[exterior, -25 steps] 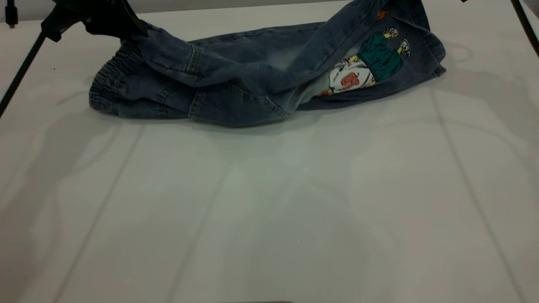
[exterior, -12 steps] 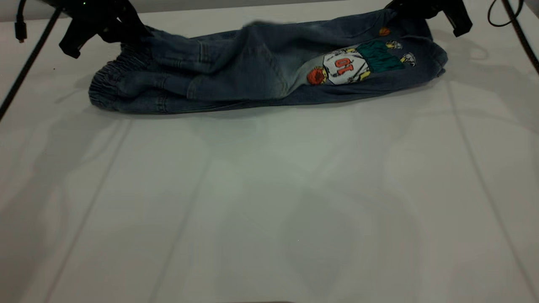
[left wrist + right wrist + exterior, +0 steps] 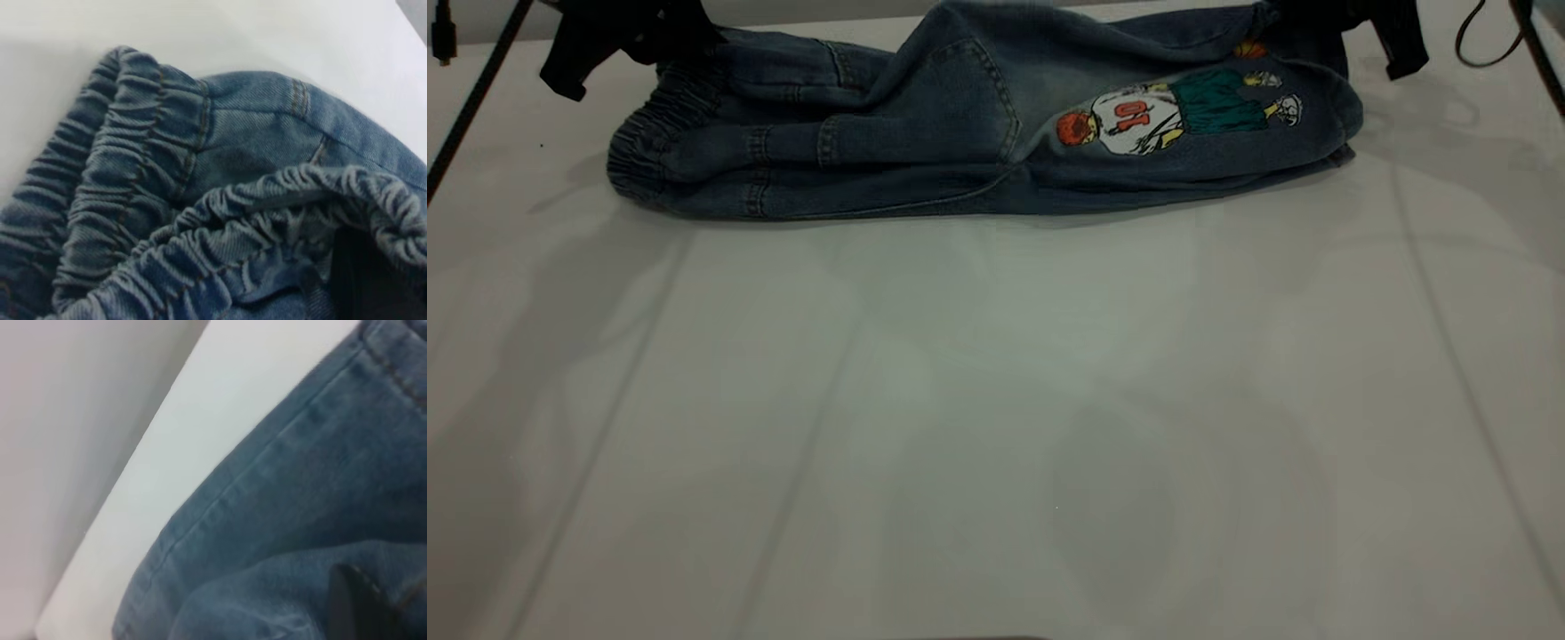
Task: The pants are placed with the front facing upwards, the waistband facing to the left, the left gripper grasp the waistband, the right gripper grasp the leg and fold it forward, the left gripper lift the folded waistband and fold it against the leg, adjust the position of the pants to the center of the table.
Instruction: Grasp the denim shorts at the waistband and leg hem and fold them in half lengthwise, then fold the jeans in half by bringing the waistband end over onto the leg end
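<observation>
Pants (image 3: 925, 133): dark blue denim, paler faded patch near middle, tan stitching along seams and pocket. Waistband (image 3: 645, 133): darker blue, gathered ridges, tan thread lines. Leg (image 3: 1227, 133): blue denim with cartoon print, figure in white jersey with red-orange number, teal-green shorts, yellow limbs, white shoes, orange ball beside it, second small orange ball above. Left gripper (image 3: 618, 36): black. Right gripper (image 3: 1352, 22): black. Table (image 3: 996, 427): plain white, faint grey shadows and thin pale lines.
</observation>
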You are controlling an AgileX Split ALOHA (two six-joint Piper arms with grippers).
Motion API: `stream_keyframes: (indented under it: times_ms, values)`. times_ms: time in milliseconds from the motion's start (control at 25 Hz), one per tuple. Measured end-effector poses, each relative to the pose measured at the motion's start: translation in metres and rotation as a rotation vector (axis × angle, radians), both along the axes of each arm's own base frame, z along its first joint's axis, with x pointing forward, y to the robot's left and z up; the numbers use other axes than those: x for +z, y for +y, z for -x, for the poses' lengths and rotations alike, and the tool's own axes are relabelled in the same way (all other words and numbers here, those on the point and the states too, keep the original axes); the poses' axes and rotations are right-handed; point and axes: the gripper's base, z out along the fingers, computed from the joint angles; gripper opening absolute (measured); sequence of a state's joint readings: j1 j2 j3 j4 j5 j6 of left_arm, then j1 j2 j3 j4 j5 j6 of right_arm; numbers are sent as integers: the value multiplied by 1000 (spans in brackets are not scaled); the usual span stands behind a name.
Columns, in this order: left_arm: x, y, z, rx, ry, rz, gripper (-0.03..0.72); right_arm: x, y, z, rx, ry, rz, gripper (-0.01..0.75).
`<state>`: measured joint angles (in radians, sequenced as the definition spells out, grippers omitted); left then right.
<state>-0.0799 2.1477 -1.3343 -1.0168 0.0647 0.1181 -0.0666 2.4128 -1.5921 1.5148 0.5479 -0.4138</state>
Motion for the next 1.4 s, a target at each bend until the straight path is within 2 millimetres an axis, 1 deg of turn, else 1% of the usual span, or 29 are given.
stream_keyframes:
  times_ms: [160, 280, 360, 440, 480, 560, 640, 760, 840, 1040, 1120, 1200, 1320, 1400]
  values:
    - [2, 3, -2, 32, -27, -21, 73, -7, 0, -1, -25, 4, -27, 42]
    - [2, 3, -2, 39, -37, -33, 94, -6, 0, -2, -24, -22, -24, 71]
    - [2, 4, -3, 43, -39, -36, 122, -5, 0, -3, -29, -35, -28, 107]
    - [-1, 4, -3, 42, -33, -36, 172, -4, 0, -4, -26, -47, -30, 156]
    - [-4, 3, -3, 39, -24, -34, 207, -3, 1, -4, -15, -56, -28, 199]
    - [-8, 3, -3, 39, -15, -35, 296, -3, 1, -4, 2, -68, -25, 270]
    - [-10, 3, -2, 29, -8, -37, 383, -2, 2, -3, 22, -79, -20, 360]
    - [-7, 1, -4, -27, -17, -75, 496, -1, 5, -2, 73, -106, -20, 466]
    - [-3, -1, -8, -93, -28, -105, 541, 1, 7, -2, 103, -128, -25, 499]
    - [7, -12, -10, -298, -36, -157, 563, 8, 15, 0, 193, -203, -78, 520]
    - [6, -11, -8, -384, -11, -143, 563, 11, 20, 3, 259, -231, -102, 520]
    - [4, -1, -4, -434, 27, -100, 563, 13, 24, 7, 330, -253, -126, 521]
    - [2, 28, 1, -451, 77, -37, 563, 13, 28, 14, 426, -256, -127, 521]
    - [2, 50, 4, -438, 100, -15, 563, 10, 29, 18, 485, -242, -100, 521]
